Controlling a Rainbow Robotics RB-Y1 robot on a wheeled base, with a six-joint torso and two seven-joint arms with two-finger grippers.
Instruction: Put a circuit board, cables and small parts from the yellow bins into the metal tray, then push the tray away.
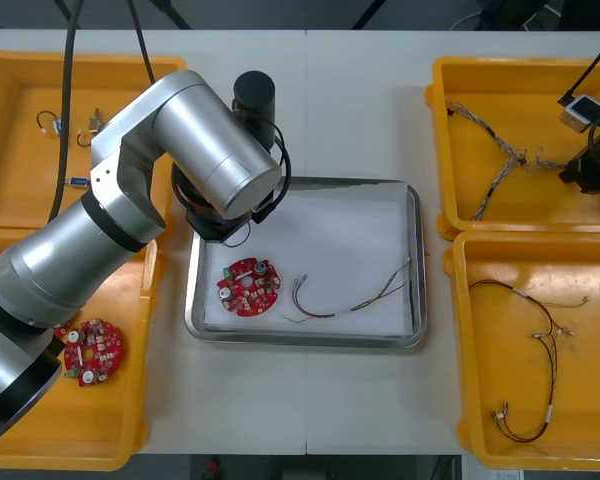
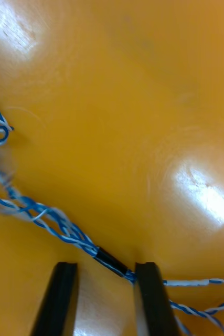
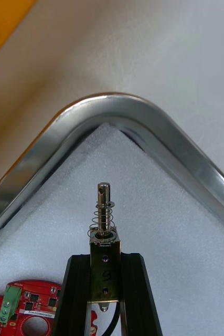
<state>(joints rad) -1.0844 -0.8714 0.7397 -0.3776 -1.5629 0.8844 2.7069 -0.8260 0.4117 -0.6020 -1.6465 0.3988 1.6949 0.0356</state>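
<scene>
My left gripper [image 3: 105, 260] is shut on a small metal part [image 3: 105, 220], a block with a spring and a pin. It hangs just above the white lining inside a corner of the metal tray [image 3: 112, 105]. In the front view the left arm [image 1: 195, 140] covers the tray's far left corner. On the tray [image 1: 416, 250] lie a round red circuit board [image 1: 248, 285] and a thin red and yellow cable [image 1: 355, 300]. My right gripper [image 2: 106, 294] is open, low in the far right yellow bin [image 1: 450, 130], its fingers on either side of the twisted blue and white cable [image 2: 109, 260].
The near right bin [image 1: 460, 400] holds a dark red cable [image 1: 535, 370]. Another circuit board [image 1: 90, 350] lies in the near left bin [image 1: 130, 420]. Small metal parts [image 1: 50, 124] sit in the far left bin [image 1: 10, 200]. Bare table lies beyond the tray.
</scene>
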